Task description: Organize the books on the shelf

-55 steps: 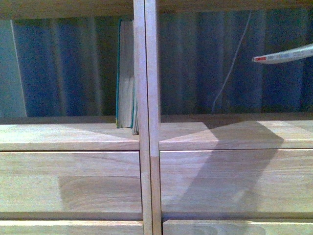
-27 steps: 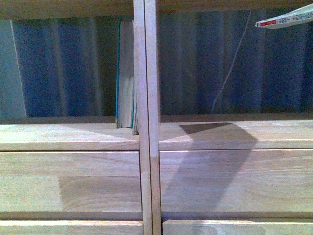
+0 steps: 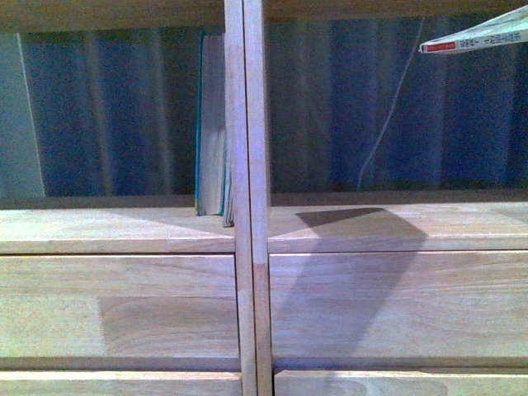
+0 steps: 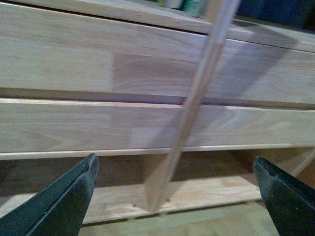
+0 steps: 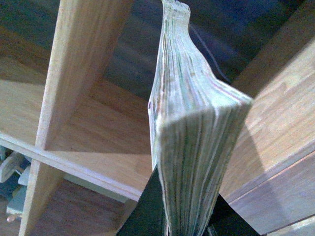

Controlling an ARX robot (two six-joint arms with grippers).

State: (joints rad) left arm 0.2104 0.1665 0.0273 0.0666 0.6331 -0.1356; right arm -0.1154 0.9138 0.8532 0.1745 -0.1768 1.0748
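Observation:
The light wood shelf (image 3: 247, 231) fills the front view, split by an upright divider. Teal books (image 3: 213, 124) with pale page edges stand upright in the left compartment, tight against that divider. The thin white paperback (image 3: 474, 37) pokes in at the top right, above the right compartment, red spine mark leading. In the right wrist view my right gripper (image 5: 184, 221) is shut on this book (image 5: 192, 123), whose fanned page edges face the camera. My left gripper (image 4: 174, 196) is open and empty, low in front of the drawer fronts (image 4: 98, 73).
A blue pleated backdrop (image 3: 107, 107) shows through the backless frame. A white cable (image 3: 396, 99) hangs behind the right compartment. The book's shadow (image 3: 355, 247) falls on the right shelf board and drawer front. The shelf's bottom rail (image 4: 197, 194) lies between the left fingers.
The white paperback rose from a little lower to the top right corner of the front view, then held there. Its shadow on the shelf shrank and shifted left. The teal books stayed put.

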